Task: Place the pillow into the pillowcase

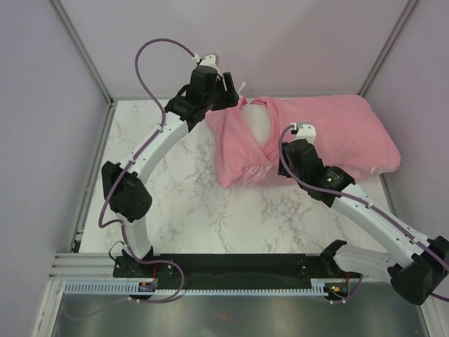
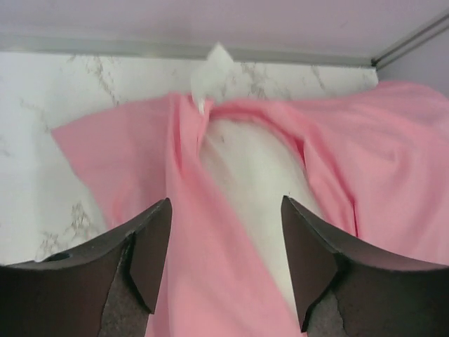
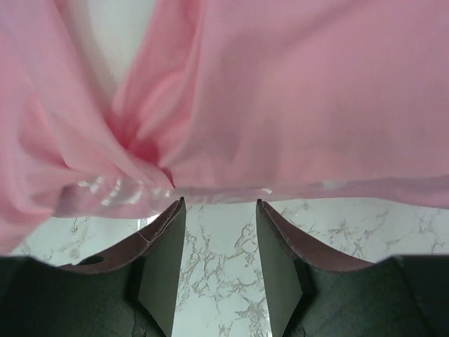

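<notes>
The pink satin pillowcase (image 1: 330,130) lies across the far right of the marble table, its open end gaping to the left. The white pillow (image 1: 261,126) shows through that opening, mostly covered by the case. A small white tip (image 2: 210,67) sticks out at the far edge of the opening. My left gripper (image 1: 229,88) hovers open over the far corner of the opening, with loose pink fabric (image 2: 210,281) and pillow (image 2: 252,175) below its jaws. My right gripper (image 1: 286,163) stands open at the case's near hem (image 3: 280,188), only bare marble between its fingers (image 3: 165,260).
Lilac walls with metal frame rails (image 1: 84,56) enclose the table on three sides. Bare marble (image 1: 175,203) lies left of and in front of the pillowcase. The arm bases sit on a black rail (image 1: 238,263) at the near edge.
</notes>
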Robot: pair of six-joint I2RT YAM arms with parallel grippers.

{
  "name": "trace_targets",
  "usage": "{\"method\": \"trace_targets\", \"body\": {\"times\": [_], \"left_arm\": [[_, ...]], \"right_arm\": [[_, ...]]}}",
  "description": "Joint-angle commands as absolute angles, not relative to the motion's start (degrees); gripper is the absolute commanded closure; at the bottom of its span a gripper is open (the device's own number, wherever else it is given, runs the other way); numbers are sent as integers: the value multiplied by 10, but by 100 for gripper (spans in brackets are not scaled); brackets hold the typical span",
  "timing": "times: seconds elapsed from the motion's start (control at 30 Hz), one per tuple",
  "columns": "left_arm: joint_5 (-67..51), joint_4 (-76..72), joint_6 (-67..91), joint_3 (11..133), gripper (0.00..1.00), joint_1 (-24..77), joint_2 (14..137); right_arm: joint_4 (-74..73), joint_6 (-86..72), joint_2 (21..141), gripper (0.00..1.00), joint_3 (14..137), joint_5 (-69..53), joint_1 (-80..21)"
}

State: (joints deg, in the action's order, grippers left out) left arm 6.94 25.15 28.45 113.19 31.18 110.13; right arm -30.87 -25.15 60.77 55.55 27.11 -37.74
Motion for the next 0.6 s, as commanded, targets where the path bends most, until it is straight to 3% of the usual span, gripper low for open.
{"method": "trace_targets", "body": {"times": [0.0,0.27,0.57], "left_arm": [[49,249,256,1063,28,329,1000],[41,242,240,862,24,387,861],[49,215,246,790,24,421,899]], "right_arm": [[-294,-235,643,48,597,287,-367],[-282,-196,737,51,697,295,-349],[-282,-186,868,51,806,314,-328]]}}
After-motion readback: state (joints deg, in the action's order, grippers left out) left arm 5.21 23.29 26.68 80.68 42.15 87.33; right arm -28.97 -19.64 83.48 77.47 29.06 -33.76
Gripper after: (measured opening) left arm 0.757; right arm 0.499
